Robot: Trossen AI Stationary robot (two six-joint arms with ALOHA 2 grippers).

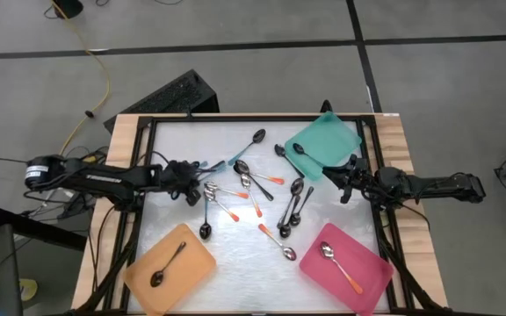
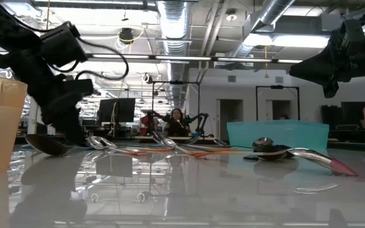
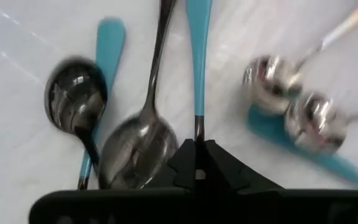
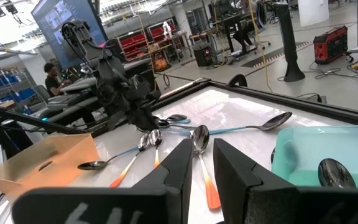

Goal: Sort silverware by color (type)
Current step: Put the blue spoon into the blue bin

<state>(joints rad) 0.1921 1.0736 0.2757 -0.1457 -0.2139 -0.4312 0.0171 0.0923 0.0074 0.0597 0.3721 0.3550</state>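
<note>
1. Around the left gripper (image 1: 190,190) lie crowded spoons: a dark-bowled spoon (image 3: 138,152) touches its fingers (image 3: 182,163) on one side, another dark bowl (image 3: 75,102) sits beyond that, and two silver bowls (image 3: 291,102) lie over a teal handle on the other side.
2. The left arm reaches low across the white counter (image 1: 235,241); its fingers are pinched shut on the teal-handled spoon (image 3: 198,56) at its neck, the handle running straight ahead.
3. The right gripper (image 4: 199,163) hovers beside the teal tray (image 1: 328,140), fingers slightly apart; it seems empty, though the view is poor.
4. The orange tray (image 1: 169,268), pink tray (image 1: 358,274) and teal tray each hold one spoon.
</note>
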